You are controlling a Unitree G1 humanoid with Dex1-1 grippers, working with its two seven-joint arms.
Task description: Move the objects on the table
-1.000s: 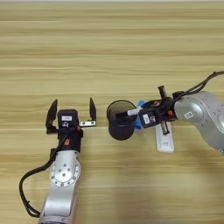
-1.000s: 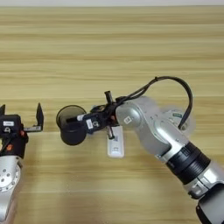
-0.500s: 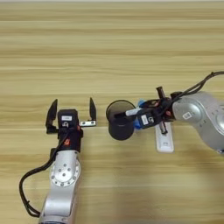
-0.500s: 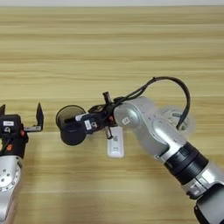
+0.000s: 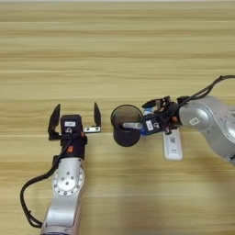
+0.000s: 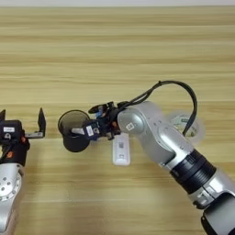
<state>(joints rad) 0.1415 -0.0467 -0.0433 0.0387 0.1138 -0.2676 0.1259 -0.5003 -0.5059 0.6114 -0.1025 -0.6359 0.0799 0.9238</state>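
Dark round cup (image 5: 125,131) mid-table, right gripper opening by its rim, white device (image 5: 172,146) just beside. Left gripper (image 5: 75,120) idle nearby, fingers spread. Apparently mid-release; next, a steady pull back clear of the cup.

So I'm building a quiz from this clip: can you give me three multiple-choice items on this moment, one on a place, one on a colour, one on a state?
1. Where does the white device lie?
A. Left of the left gripper
B. Beside the cup, under the right arm
C. Inside the cup

2. What colour is the cup?
A. Dark
B. Red
C. Yellow

3. How do the left gripper's fingers stand?
A. Clamped on the cup
B. Shut, holding nothing
C. Spread apart, holding nothing

Key: 1 B, the white device lies flat on the table right of the cup. 2 A, it looks near black. 3 C, the left gripper shows two fingers well apart, nothing between.
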